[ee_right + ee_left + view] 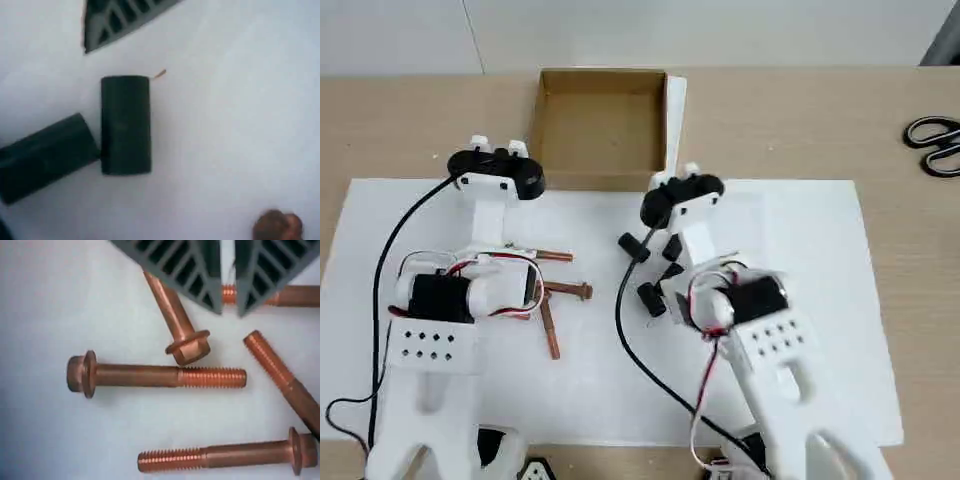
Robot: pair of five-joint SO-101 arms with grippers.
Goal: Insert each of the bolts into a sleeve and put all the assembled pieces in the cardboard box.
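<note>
Where my left arm bends over the white paper sheet (800,250), bolts (155,376): I count five under its camera. They are copper-coloured metal, each with a flanged hex head, a smooth shank and a threaded end.
Bolt position: they lie loose at crossing angles, bare on the left half of the sheet, nearer to me than the box.
Sleeves (650,298): short matte black cylinders with plain walls, scattered mid-sheet beside the right arm, to the right of the bolts. Under the right camera I see two touching, one's end against the other's side.
Cardboard box (603,125): brown, square and open-topped, at the far edge of the sheet, between the two arms.
Left claw (228,307): dark ribbed plastic, drawn almost together with only a thin slit left. It grips nothing and hangs over one bolt's thread.
Right claw (125,22): a dark ribbed piece above the sleeves. I cannot tell how wide it stands or whether it holds anything.
Scissors (935,145): black-handled, on the tan table (420,120), far right.
</note>
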